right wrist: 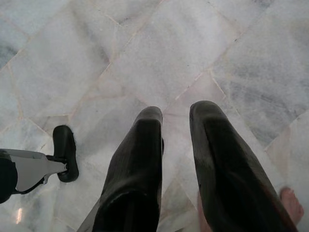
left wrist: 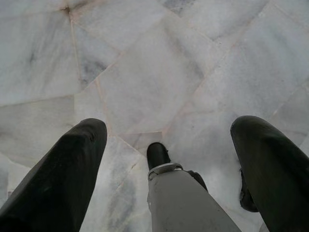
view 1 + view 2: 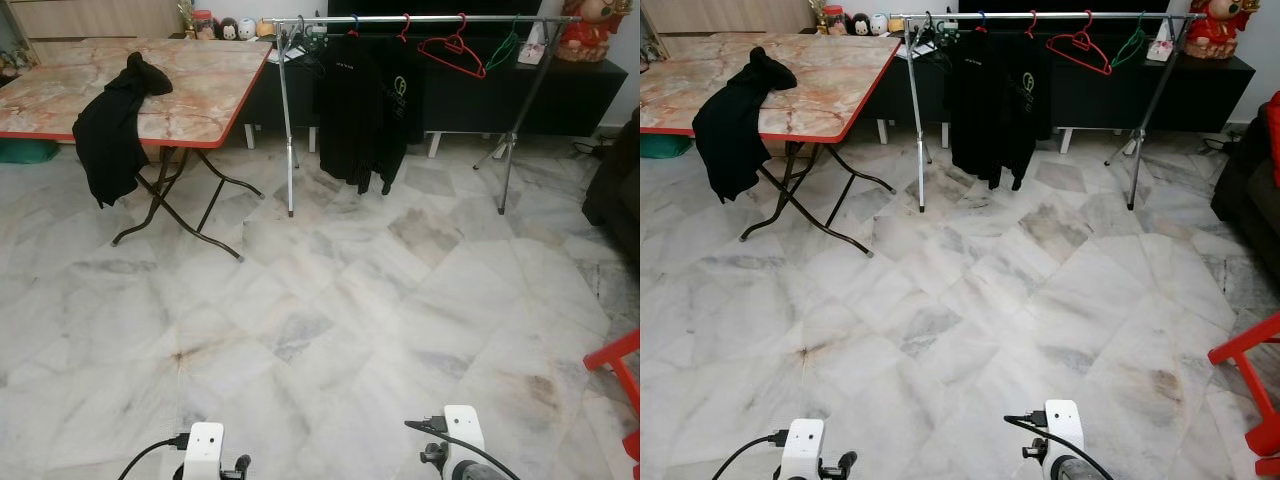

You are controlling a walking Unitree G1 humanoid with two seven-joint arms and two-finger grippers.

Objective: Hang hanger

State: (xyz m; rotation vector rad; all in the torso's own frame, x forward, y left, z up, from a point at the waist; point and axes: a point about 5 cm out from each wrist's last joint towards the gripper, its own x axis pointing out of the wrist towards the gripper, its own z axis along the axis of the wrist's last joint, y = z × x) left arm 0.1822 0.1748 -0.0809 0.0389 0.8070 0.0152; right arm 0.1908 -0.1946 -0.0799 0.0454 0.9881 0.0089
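Robot stands far from rack (image 3: 420,19); red hanger (image 3: 452,50) already on rail. Left gripper (image 2: 164,140) wide, right gripper (image 1: 176,121) narrowly parted, both empty, idle above floor (image 3: 330,300).

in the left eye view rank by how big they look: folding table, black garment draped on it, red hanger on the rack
1. folding table
2. black garment
3. red hanger
The hanger is farther from the camera, so its true size is less sure.
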